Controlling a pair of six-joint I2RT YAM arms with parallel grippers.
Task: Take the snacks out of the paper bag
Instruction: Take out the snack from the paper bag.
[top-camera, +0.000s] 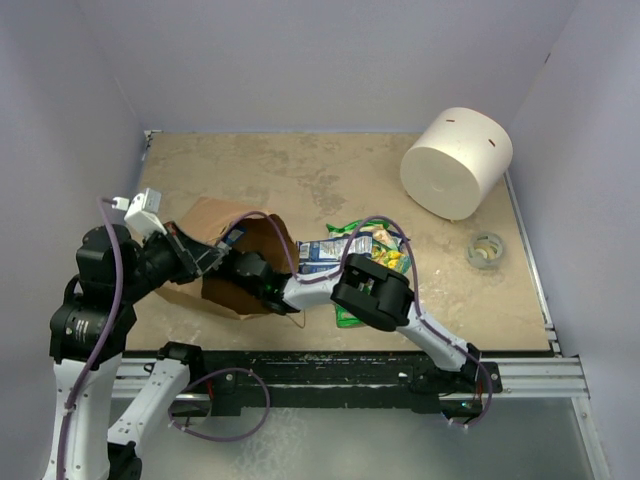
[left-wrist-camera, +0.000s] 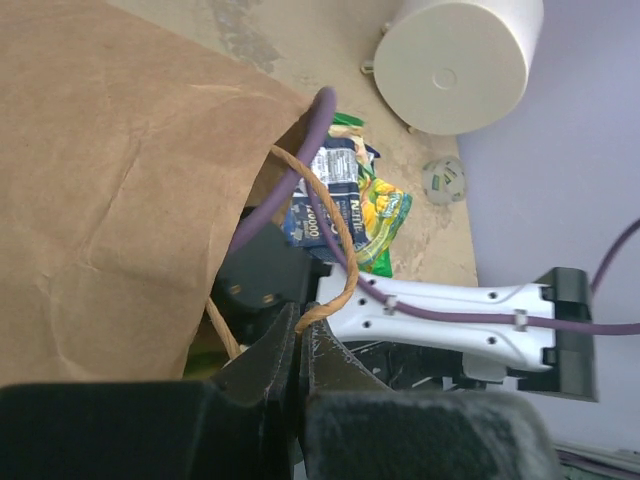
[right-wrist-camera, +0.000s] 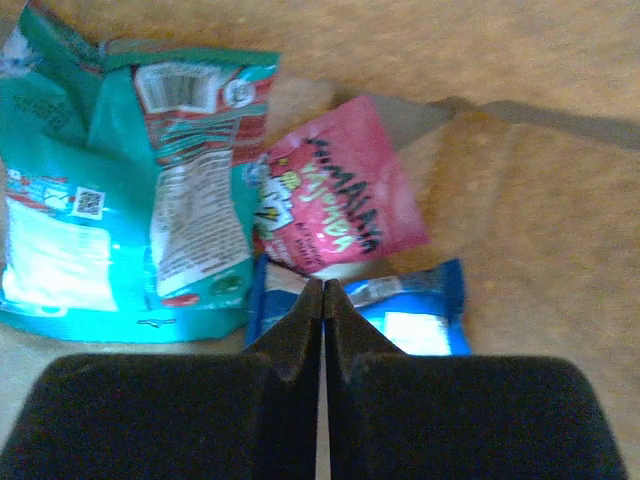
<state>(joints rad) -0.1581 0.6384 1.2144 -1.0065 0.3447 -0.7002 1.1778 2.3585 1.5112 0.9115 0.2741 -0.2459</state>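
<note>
The brown paper bag (top-camera: 215, 225) lies on its side, mouth facing right; it fills the left of the left wrist view (left-wrist-camera: 110, 180). My left gripper (top-camera: 207, 258) is shut on the bag's tan loop handle (left-wrist-camera: 335, 240), pinched at the fingertips (left-wrist-camera: 298, 322). My right gripper (top-camera: 243, 268) reaches inside the bag, jaws shut (right-wrist-camera: 323, 287), tips over a blue-and-white packet (right-wrist-camera: 420, 325). A teal packet (right-wrist-camera: 120, 190) and a red-pink packet (right-wrist-camera: 335, 190) lie beside it on the bag's floor. Outside the mouth lie a blue-and-white packet (top-camera: 322, 253), a yellow-green packet (top-camera: 385, 250) and a green packet (top-camera: 347, 316).
A big white cylinder (top-camera: 455, 162) lies at the back right. A roll of tape (top-camera: 485, 250) sits near the right wall. My right arm's white link (left-wrist-camera: 450, 310) and purple cable (left-wrist-camera: 290, 170) cross the bag's mouth. Walls enclose the table on three sides.
</note>
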